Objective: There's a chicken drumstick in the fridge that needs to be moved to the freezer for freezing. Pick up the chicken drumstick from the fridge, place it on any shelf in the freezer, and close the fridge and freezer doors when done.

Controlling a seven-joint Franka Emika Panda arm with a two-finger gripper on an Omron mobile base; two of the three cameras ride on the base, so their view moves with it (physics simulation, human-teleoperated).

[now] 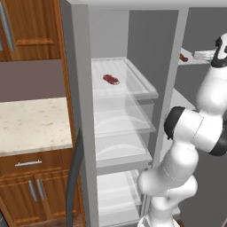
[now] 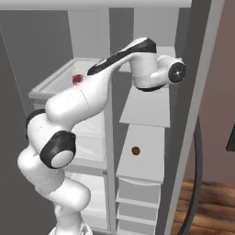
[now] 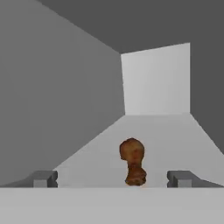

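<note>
Small dark brown club-shaped chicken drumstick (image 3: 133, 161) lying on a thin solid white freezer shelf (image 3: 175, 135), at 12 o'clock from the gripper (image 3: 113, 178). Dark fingers (image 3: 43, 178) spread wide, one at 9 and one at 3 o'clock of the meat, touching nothing. Flat red raw meat slab (image 1: 111, 79) on a clear fridge shelf (image 1: 137, 88).

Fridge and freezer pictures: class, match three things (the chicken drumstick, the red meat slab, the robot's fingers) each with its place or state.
Things:
1. chicken drumstick
2. red meat slab
3. fingers

Place or state:
a. spread apart, holding nothing
b. lying on a white freezer shelf
c. lying on a clear fridge shelf

Pairs: 1-b, 2-c, 3-a.
</note>
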